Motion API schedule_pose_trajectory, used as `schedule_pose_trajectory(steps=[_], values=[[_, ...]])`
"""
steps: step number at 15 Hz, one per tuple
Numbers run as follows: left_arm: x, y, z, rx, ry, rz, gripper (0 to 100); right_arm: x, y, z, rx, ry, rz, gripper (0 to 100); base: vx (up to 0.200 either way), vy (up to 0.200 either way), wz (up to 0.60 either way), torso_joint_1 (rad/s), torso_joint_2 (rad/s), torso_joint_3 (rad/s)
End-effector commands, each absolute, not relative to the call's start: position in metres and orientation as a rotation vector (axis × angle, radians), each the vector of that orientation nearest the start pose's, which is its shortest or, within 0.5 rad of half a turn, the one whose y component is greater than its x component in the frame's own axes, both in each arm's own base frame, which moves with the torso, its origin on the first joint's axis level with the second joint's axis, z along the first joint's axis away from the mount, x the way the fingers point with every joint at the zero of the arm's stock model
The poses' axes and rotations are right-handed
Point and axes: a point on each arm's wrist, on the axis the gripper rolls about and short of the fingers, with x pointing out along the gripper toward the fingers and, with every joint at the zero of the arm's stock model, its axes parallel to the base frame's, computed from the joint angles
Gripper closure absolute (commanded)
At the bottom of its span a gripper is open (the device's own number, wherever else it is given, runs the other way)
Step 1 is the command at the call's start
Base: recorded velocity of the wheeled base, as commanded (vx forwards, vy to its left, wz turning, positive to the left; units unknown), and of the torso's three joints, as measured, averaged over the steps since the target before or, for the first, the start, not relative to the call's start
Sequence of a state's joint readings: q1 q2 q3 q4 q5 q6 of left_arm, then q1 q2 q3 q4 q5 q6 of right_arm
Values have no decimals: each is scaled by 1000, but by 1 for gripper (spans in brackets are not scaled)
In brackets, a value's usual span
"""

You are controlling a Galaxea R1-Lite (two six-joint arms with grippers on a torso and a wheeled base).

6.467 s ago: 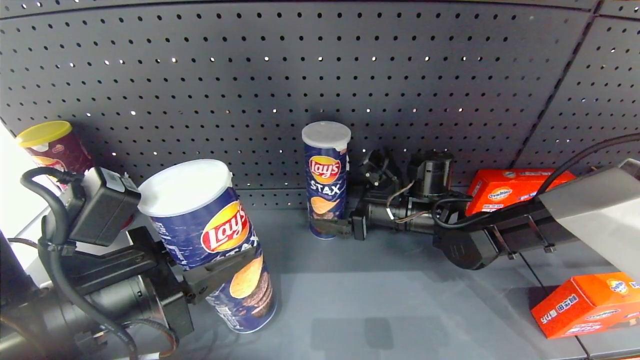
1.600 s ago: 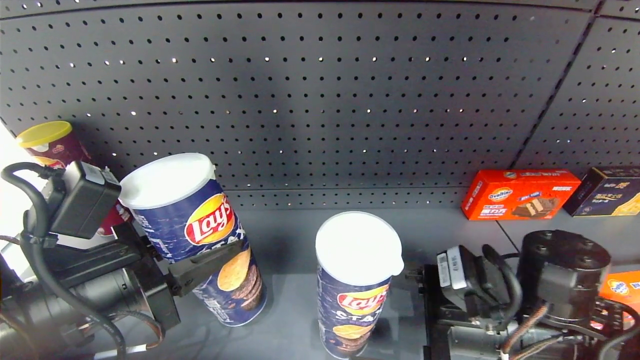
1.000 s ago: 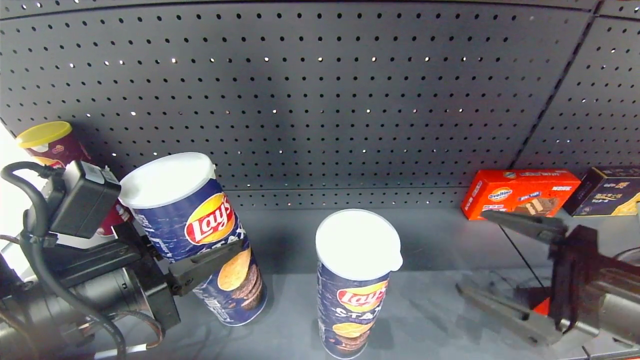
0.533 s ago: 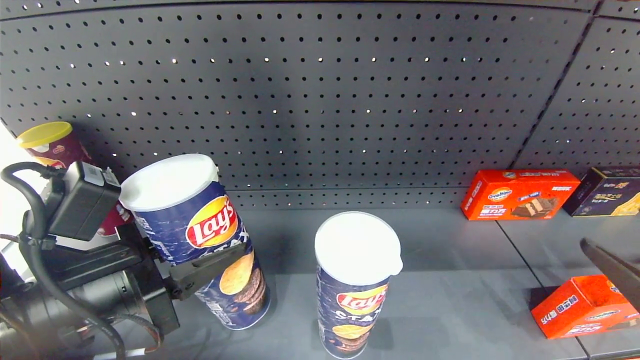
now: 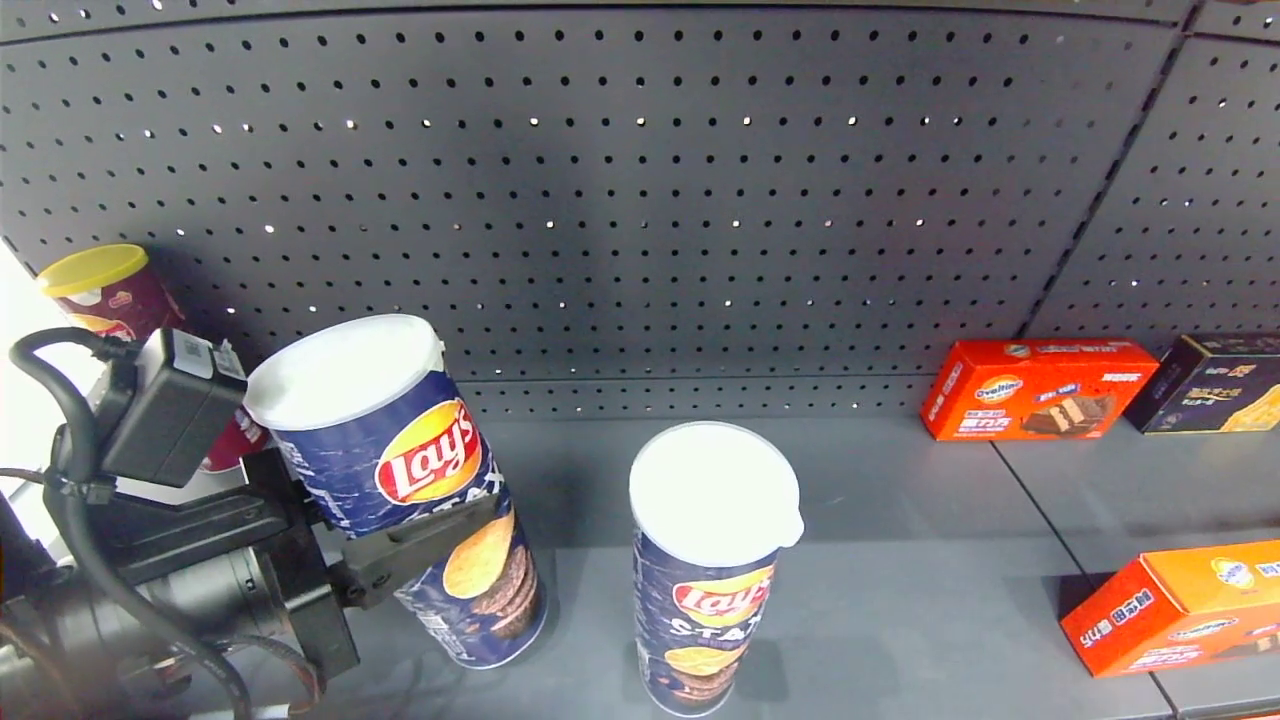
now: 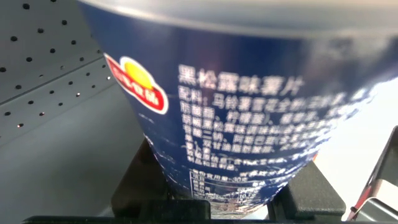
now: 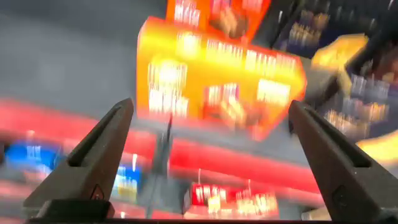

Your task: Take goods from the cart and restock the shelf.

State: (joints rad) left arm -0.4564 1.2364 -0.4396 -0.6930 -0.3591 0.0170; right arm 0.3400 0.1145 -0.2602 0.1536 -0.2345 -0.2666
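Head view has the left hand (image 5: 430, 530) at the left end of the shelf (image 5: 900, 600), clamped across the middle of the held can (image 5: 400, 470), a blue tube with a white lid that leans with its lid toward the left; whether its base touches the shelf or sits just above it I cannot tell. Left wrist view has the same can close up, its printed side wedged between the black fingers (image 6: 140, 186). The free can (image 5: 710, 570), of the same kind, stands upright on the shelf near the front, to the right of the held can and apart from it. A maroon can (image 5: 110, 295) with a yellow lid stands at the far left against the pegboard (image 5: 640, 200). At the right, the back box (image 5: 1035, 388), orange, lies against the pegboard with a dark box (image 5: 1215, 382) just beside it, and the front box (image 5: 1170, 605), also orange, lies nearer the shelf's edge. Right wrist view has the right hand (image 7: 211, 109) with its fingers (image 7: 93, 162) spread wide apart, and a blurred box (image 7: 217, 74), orange, beyond them; which box it is I cannot tell
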Motion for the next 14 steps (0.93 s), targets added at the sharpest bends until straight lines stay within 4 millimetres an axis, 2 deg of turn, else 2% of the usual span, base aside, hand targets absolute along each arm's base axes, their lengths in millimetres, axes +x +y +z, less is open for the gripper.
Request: schedule_pose_trajectory(steps=[1, 4, 7, 11, 14], values=[[157, -86, 200, 22, 103, -829, 100, -42, -18, 123, -242, -120, 185, 0, 0, 0, 0, 0, 0, 0], [156, -87, 201, 22, 95, -836, 100, -36, -14, 116, -197, -148, 237, 0, 0, 0, 0, 0, 0, 0], [156, -87, 203, 21, 90, -836, 100, -22, -9, 87, -100, -127, 247, 0, 0, 0, 0, 0, 0, 0], [156, -86, 205, 21, 81, -836, 100, -22, -9, 83, -128, -87, 268, 0, 0, 0, 0, 0, 0, 0], [155, -86, 203, 20, 87, -852, 100, -23, -6, 83, -145, -110, 538, 0, 0, 0, 0, 0, 0, 0]])
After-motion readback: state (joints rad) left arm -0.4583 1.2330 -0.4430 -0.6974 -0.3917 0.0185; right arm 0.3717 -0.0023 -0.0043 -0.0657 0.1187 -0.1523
